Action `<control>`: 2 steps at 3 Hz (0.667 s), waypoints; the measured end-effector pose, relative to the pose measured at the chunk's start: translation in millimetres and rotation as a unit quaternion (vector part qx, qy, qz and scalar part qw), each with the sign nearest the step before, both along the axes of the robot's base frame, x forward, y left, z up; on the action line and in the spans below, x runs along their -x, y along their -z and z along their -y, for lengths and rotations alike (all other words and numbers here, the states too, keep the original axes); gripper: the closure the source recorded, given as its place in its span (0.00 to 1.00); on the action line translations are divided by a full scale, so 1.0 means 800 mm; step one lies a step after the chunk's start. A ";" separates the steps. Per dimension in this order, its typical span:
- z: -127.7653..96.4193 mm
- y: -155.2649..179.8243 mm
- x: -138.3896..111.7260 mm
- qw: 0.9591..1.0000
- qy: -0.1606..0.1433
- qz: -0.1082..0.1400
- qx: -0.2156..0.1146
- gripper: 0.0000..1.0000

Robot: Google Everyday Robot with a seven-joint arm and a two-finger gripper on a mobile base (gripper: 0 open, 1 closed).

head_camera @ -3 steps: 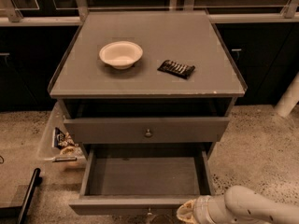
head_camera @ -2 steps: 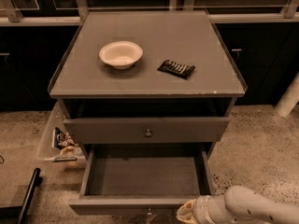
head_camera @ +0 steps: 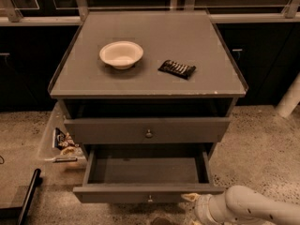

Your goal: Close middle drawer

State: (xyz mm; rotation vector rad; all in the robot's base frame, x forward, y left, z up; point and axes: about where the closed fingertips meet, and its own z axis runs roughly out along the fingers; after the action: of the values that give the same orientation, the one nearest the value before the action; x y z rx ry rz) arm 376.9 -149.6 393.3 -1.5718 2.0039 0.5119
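Observation:
The middle drawer (head_camera: 149, 193) is a wide grey drawer pulled far out of the cabinet. Its long box interior is empty, and its low front panel has a small round knob (head_camera: 150, 199) at centre. My gripper (head_camera: 192, 201) is at the bottom right, on the end of the white arm (head_camera: 248, 207). It sits right at the right end of the drawer's front panel, on the outer side, close to or touching it. Above is a drawer with a taller front panel (head_camera: 149, 131), slightly out.
A white bowl (head_camera: 121, 54) and a dark snack packet (head_camera: 176, 69) lie on the cabinet top. A clear bin with packets (head_camera: 61, 142) stands on the floor at the left. A black bar (head_camera: 28, 196) lies at the lower left. A white post (head_camera: 290, 97) stands at the right.

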 end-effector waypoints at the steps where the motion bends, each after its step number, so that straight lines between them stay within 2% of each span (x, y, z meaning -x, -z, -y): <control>1: 0.006 -0.006 -0.030 1.000 -0.001 0.024 0.000 0.19; 2: 0.013 -0.024 -0.073 0.998 -0.011 0.061 0.005 0.42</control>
State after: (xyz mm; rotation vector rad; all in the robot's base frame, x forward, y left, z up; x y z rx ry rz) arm 435.5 -160.0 412.2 -1.5932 1.9031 0.4041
